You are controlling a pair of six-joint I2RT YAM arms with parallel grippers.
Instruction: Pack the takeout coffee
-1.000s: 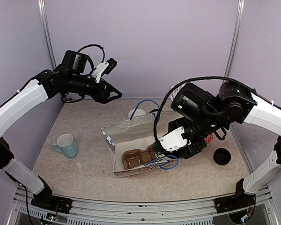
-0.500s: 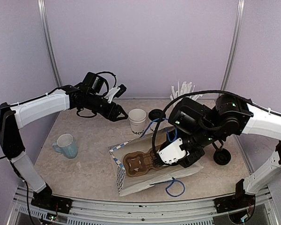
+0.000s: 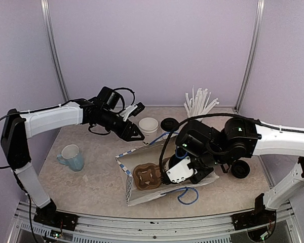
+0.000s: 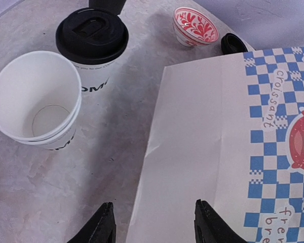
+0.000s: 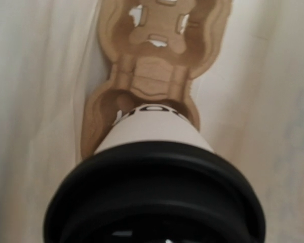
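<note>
A: Where do the coffees sit at this mark?

B: Three places. One lidded MOOD cup (image 5: 153,129) is inside the checked paper bag (image 3: 133,190), directly under the right wrist camera. It is at one well of the cardboard cup carrier (image 5: 157,66), and the other well shows empty. A second lidded cup (image 4: 91,48) and an open cup (image 4: 35,101) stand close together on the counter (image 4: 66,192), just beside the bag. The open one shows a double rim, so probably two nested.

A: Hands?

B: Left hand (image 4: 154,225): fingers spread, nothing between them, hovering over the bag's edge near the open cup. Right hand (image 3: 168,167): reaches into the bag at the cup. No view shows its fingers, so I cannot tell whether it clamps the cup or is spread.

A: Handling notes, open cup?

B: Judgement only. It looks empty and very light, with a thin paper wall that dents under a hard pinch and tips at a nudge. Take it across the upper wall just under the rolled rim, where it is stiffest, with a light squeeze.

A: Lidded cup on the counter?

B: Contents and weight unknown. Grip the paper wall below the lid, never the lid itself, which could pop off. Keep it upright.

A: Bystanders?

B: Light-blue mug (image 3: 72,157), straws (image 3: 198,104), red-patterned bowl (image 4: 194,25), loose black lid (image 3: 240,168); leave all of them alone
</note>
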